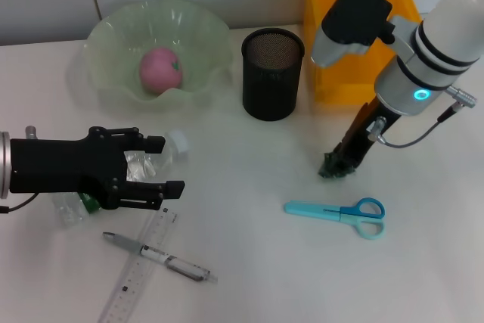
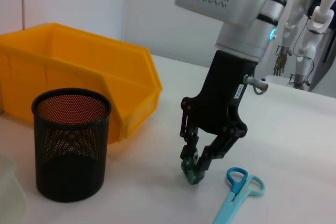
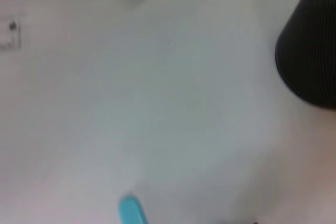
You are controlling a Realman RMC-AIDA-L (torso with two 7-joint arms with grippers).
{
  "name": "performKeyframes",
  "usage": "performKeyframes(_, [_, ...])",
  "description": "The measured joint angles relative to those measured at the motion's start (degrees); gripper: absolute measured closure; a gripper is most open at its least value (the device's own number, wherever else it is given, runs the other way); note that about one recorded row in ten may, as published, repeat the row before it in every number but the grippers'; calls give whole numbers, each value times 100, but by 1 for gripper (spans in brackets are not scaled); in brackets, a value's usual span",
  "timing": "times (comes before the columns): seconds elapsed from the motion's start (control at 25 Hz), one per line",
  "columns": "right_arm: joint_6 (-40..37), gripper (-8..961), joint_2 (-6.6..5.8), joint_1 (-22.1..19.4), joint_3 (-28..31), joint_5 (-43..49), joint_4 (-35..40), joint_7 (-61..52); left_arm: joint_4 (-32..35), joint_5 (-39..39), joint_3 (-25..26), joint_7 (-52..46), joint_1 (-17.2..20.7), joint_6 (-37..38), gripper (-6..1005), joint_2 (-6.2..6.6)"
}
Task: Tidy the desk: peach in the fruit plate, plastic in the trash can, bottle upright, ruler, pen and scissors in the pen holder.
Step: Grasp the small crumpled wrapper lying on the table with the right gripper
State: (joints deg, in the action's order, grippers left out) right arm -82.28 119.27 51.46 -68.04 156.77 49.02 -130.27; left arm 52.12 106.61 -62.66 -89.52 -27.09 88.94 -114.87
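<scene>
My right jaws point(image 1: 335, 166) are pointing down at the bench point(image 1: 249, 262), about half open and closing around a small dark green scrap of plastic point(image 2: 192, 170) right at the surface, just in front of the trash can point(image 1: 333, 43) and above the scissors point(image 1: 336, 211). My left jaws point(image 1: 159, 164) are reaching sideways over the lying bottle point(image 1: 151, 160), spread open with one finger on either side of it; its white cap is poking out beyond my fingertips, and I cannot tell whether I am touching it. The peach point(image 1: 159, 69) is sitting in the fruit plate point(image 1: 106, 35) at the back left. The pen holder point(image 1: 272, 73) is standing upright between the plate and the trash can. The pen point(image 1: 155, 256) is lying across the ruler point(image 1: 140, 270) near the front edge, below my left jaws. The scissors are lying flat and closed, their handles pointing right.
</scene>
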Motion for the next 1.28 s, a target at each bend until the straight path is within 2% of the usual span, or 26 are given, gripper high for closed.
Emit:
performKeyframes(0.08, [-147,691,-9,-21,28,-154,216,-2,0,0,2,1,1,1,152,1])
performKeyframes(0.28, [-657,755,-24,-209,212,-738,1226,-11,-3,0,2,11,3,1,153,-7])
performKeyframes(0.48, [-810,820,-31,-294,322,-869,1579,-19,1,0,0,-2,2,5,155,-9])
performKeyframes(0.88, [-991,751,-53,-263,279,-591,1602,-111,16,-8,93,-29,3,36,159,-11])
performKeyframes(1.16, [-992,530,-49,-242,265,-401,1555,-152,18,-8,96,-30,-13,36,162,-11])
performKeyframes(1.28, [-991,381,-47,-257,248,-357,1514,-149,18,-9,109,-30,-32,36,163,-9])
